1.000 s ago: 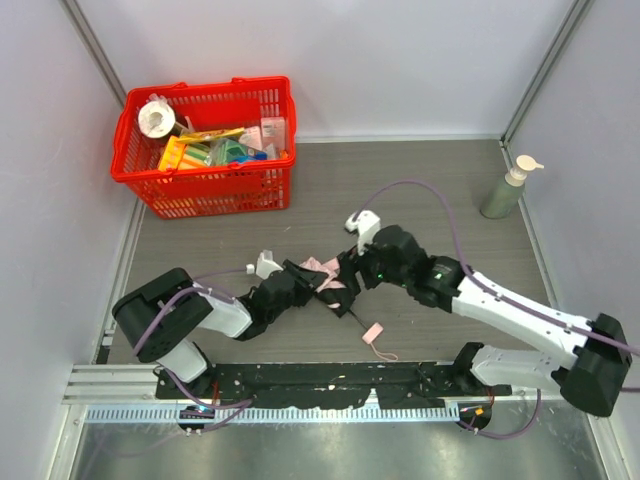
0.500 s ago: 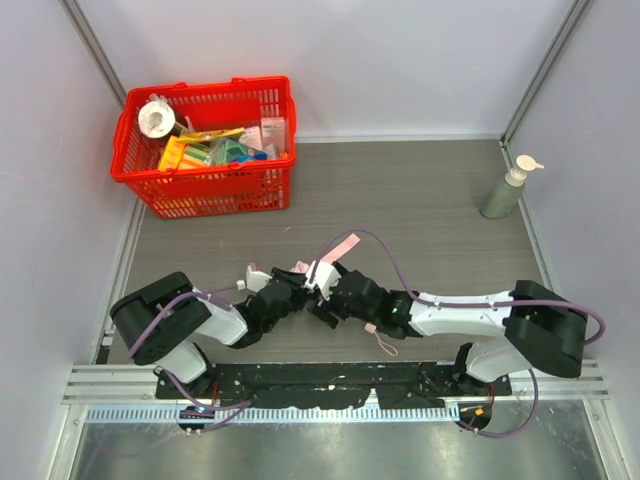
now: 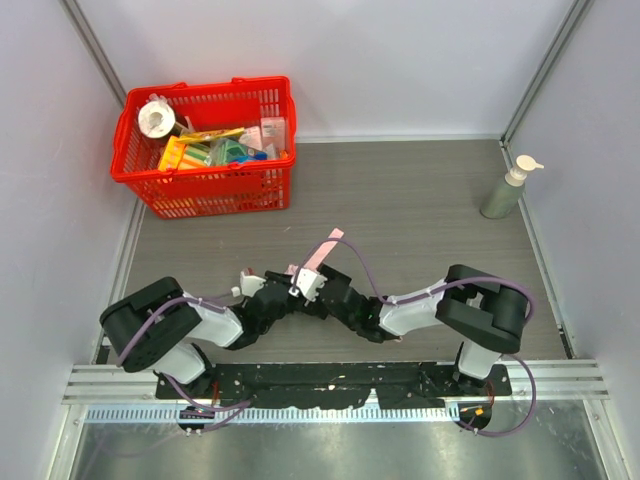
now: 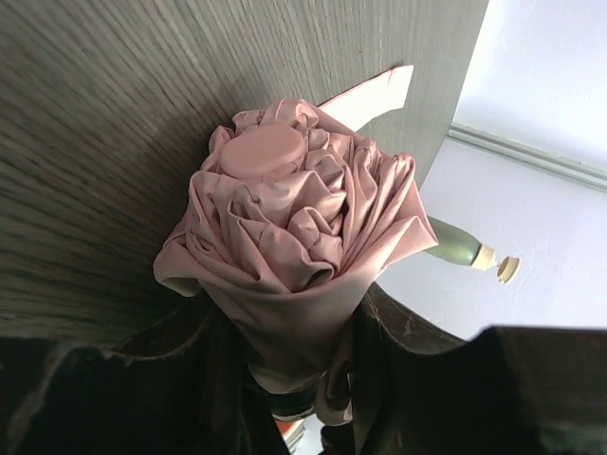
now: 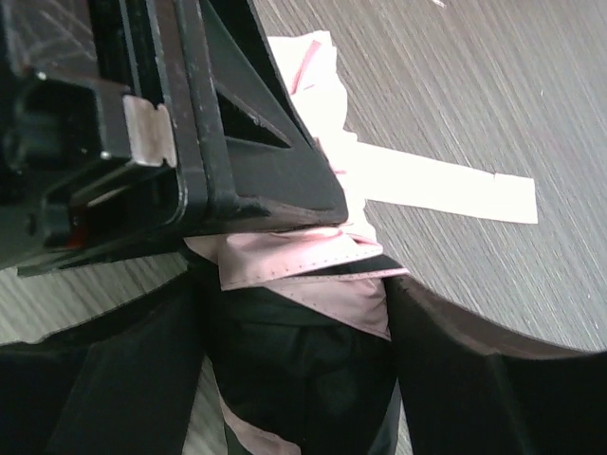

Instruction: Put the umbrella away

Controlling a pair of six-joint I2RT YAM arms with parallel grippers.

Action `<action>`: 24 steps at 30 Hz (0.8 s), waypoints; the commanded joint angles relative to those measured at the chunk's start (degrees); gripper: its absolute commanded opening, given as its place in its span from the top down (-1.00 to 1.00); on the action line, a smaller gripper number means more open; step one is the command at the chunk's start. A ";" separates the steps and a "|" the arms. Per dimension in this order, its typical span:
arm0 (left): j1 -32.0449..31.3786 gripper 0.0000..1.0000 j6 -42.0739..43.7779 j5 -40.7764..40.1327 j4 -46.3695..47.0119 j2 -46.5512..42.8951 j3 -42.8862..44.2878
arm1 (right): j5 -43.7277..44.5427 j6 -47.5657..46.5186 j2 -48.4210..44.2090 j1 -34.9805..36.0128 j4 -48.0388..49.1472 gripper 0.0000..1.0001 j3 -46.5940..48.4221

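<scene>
Between the left jaws sits the umbrella [image 4: 285, 227], clamped low on its folded cloth, so we read those jaws as narrowed and holding it. The pink canopy bunches out past them in rough pleats around its round cap [image 4: 268, 152]. The right jaws stand wide astride the same umbrella from the other side, with a pink hem and something black filling the space between them. We cannot tell whether they press on it or merely flank it. Just beyond both pairs of jaws the flat strap [image 5: 446, 185] trails loose over the worktop [image 3: 420, 220], fastened to nothing. Well away from the jaws, far back and to the left, is the red basket [image 3: 215, 195] full of goods, and far back to the right stands a pump bottle [image 3: 508, 188]. We judge the task part done: the canopy is collapsed and gathered, yet the pleats look untidy, the strap is not wound round, and the umbrella is near no storage place. What remains, we think, is to wrap and fasten it, then stow it, though where is not shown. From above, the two arms cover nearly the whole umbrella. Its shaft, handle and wrist loop do not show, and we cannot name the black mass in the right wrist view.
</scene>
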 commanded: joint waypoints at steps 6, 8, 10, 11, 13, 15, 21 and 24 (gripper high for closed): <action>-0.44 1.00 -1.65 2.12 -1.76 -2.68 -0.71 | 5.59 -0.44 6.41 -0.21 -2.85 0.76 4.66; -0.27 0.90 -0.59 2.73 0.53 -2.32 -1.14 | 4.36 0.52 7.29 -0.21 -4.25 0.98 5.01; 0.34 0.54 1.68 4.13 3.60 -2.76 -2.02 | 3.13 1.93 7.55 -0.21 -4.61 0.98 4.75; 0.78 0.27 4.31 4.92 5.35 -3.20 -2.72 | 2.77 2.20 7.55 -0.21 -4.61 0.98 4.31; 1.66 -0.04 8.53 5.80 6.86 -5.91 -4.22 | 1.63 3.25 7.55 -0.30 -4.35 0.98 3.52; 3.33 -0.60 13.80 7.73 3.98 -11.43 -5.01 | 0.76 4.57 7.20 -0.39 -3.21 0.98 2.55; 7.64 -0.82 32.16 12.49 -25.87 -39.80 -0.19 | -2.41 11.33 1.67 -2.93 -0.57 0.98 -1.22; 7.99 -0.76 39.56 10.56 -40.29 -52.21 2.80 | -4.00 13.09 -2.89 -4.08 -0.13 0.99 -2.81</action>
